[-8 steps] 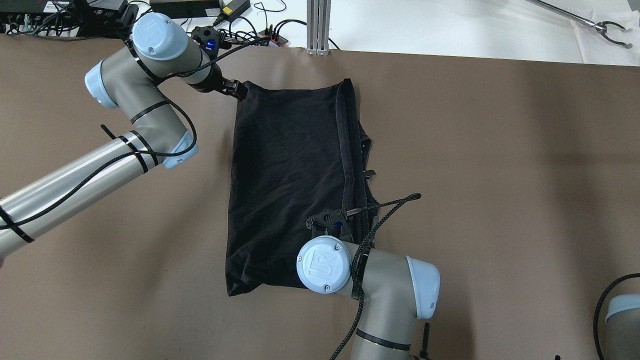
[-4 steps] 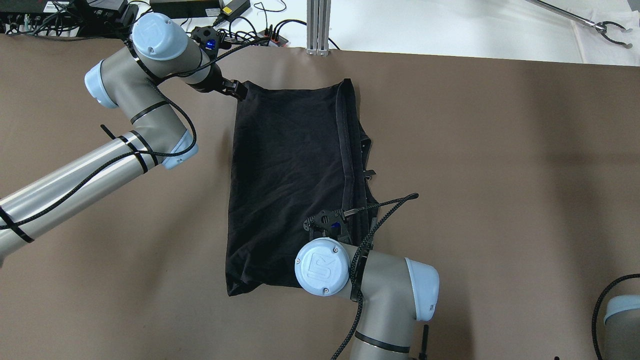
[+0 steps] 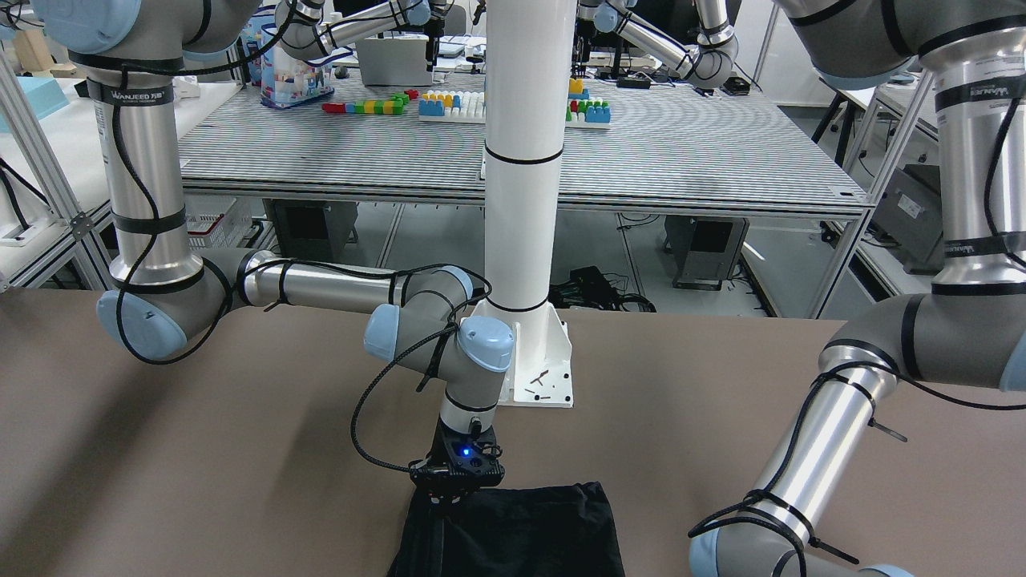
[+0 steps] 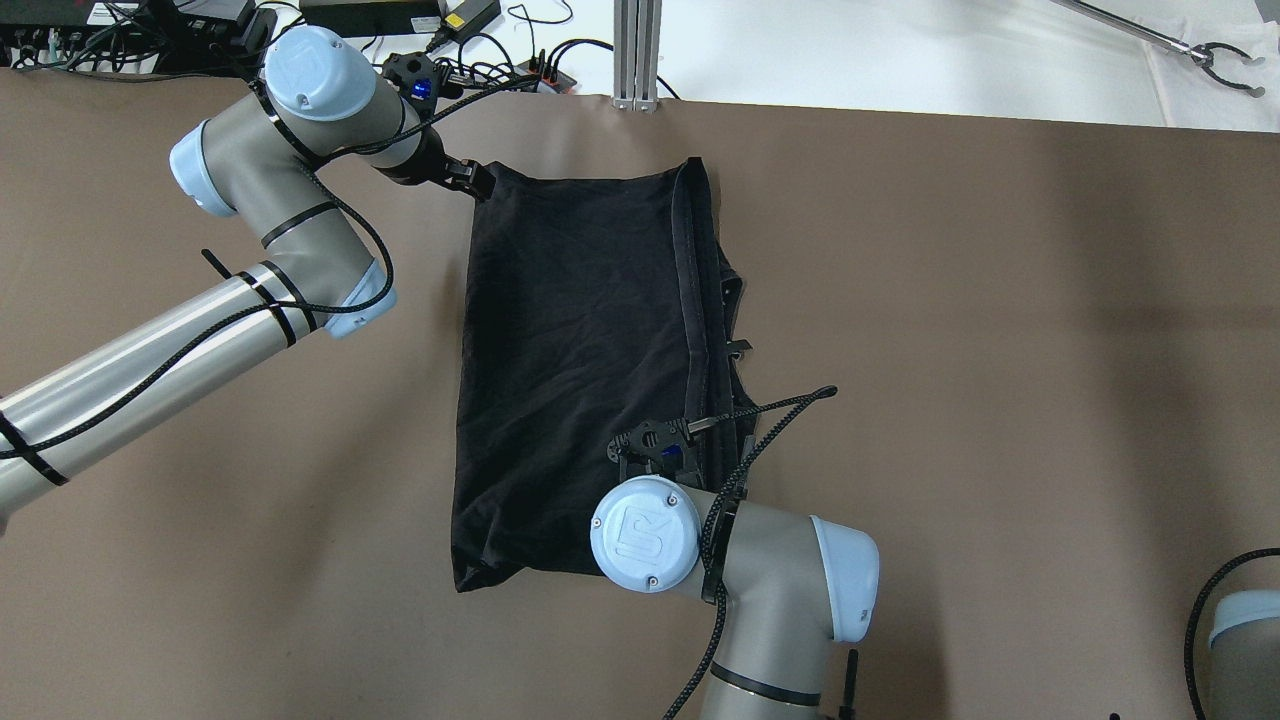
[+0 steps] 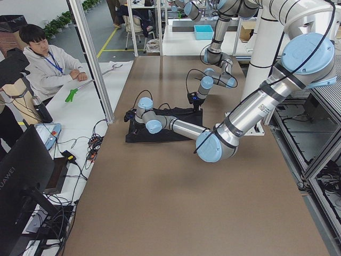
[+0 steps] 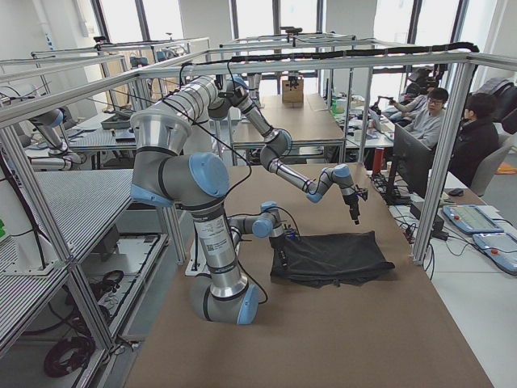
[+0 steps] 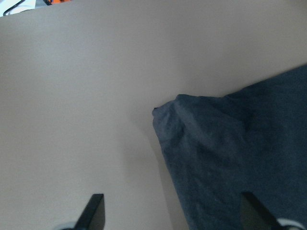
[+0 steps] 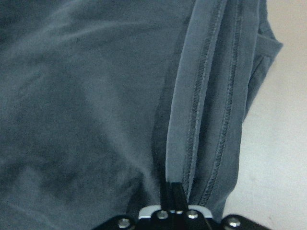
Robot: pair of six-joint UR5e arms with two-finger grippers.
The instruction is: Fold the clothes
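While the clothes [image 4: 575,340] lie long-axis near-to-far, the right hand [image 8: 172,190] pinches their near right hem; the left hand [image 4: 480,183] hangs released at the far-left corner.

Robot lab: brown counter [image 4: 1000,300], aluminium framing [image 6: 440,162], bright windows [image 6: 275,20].
Behind the white pole [image 3: 519,160], a grey striped worktop [image 3: 705,160] holds coloured blocks [image 3: 449,104]; opposite the pole, a person [image 5: 45,64] sits at a white desk [image 5: 80,101].

A wide table [image 4: 1000,350] with a flat, matte brown top carries a black rectangular piece of soft fabric [image 4: 570,340], lying flat with hemmed edges stacked along one long side. A white metal base plate [image 3: 539,377] stands on the tabletop, apart from the fabric.
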